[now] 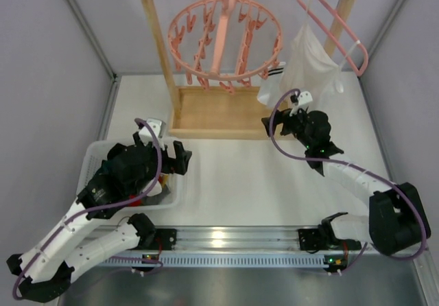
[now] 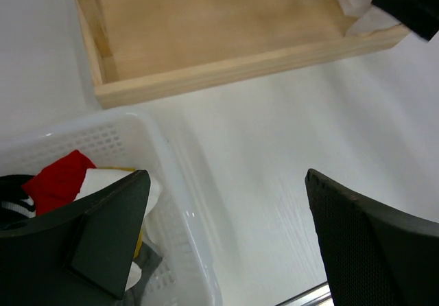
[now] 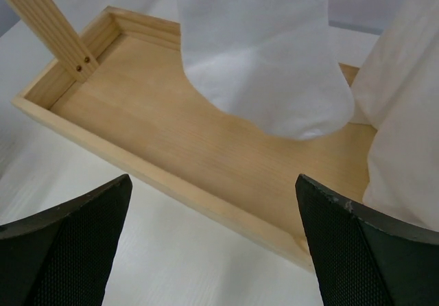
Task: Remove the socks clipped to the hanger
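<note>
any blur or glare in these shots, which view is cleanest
Top external: evenly lit and sharp, with one bright glare patch on the metal rail between the arm bases. Left wrist: the softest, with the wooden tray and table looking smeared, as if by motion. Right wrist: cleanest, crisp on the tray's grain and the white sock, with soft shadows.
</note>
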Tool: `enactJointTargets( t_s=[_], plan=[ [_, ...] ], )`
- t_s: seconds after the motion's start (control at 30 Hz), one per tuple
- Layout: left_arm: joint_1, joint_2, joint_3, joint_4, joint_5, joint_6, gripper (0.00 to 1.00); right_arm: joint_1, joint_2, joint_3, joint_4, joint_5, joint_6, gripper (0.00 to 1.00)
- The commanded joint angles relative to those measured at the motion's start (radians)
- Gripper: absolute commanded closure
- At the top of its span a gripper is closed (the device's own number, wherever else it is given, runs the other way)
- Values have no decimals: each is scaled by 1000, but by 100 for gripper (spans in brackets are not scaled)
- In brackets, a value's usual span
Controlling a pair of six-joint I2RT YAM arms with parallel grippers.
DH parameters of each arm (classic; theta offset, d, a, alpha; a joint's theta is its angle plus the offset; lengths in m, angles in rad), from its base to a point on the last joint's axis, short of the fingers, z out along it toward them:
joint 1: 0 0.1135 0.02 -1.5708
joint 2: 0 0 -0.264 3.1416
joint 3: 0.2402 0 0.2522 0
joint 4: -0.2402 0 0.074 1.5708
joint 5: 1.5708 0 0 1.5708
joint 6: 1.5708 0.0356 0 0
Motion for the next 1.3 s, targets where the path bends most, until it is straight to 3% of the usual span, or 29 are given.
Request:
enactJointTargets(
  t_s=[0.0,0.07,0.23,0.4,0.57,0.67,0.83,0.87,0.9,1.0,1.13,1.27],
  plan=[
    [1,-9,-50,-18,-9,4,2,-54,74,102,111,-104,-56,2],
    [1,-3,-73,-17,-10,5,2,-70,134,165,103,-184,-99,5],
    [1,11,-99,-18,13,7,2,-119,229,233,135,-219,-87,6],
    [1,-3,-104,-15,17,-2,2,-137,338,285,219,-429,-69,8],
    [-1,3,-107,-15,24,-4,2,-158,487,352,443,-624,51,10],
    [1,6,-107,-17,25,-5,2,-162,573,421,550,-699,137,16],
    [-1,8,-108,-15,13,-5,2,-160,688,466,781,-764,345,38],
    [1,8,-108,-17,10,-5,2,-160,697,461,849,-764,387,47],
    [1,6,-108,-15,8,-5,2,-159,706,455,879,-764,401,65],
    [1,8,-108,-15,8,-7,2,-154,700,417,940,-747,427,86],
    [1,9,-102,-15,4,-10,2,-143,640,325,925,-700,390,100],
    [2,5,-82,-15,-6,-34,2,-120,541,224,833,-605,282,100]
  ],
)
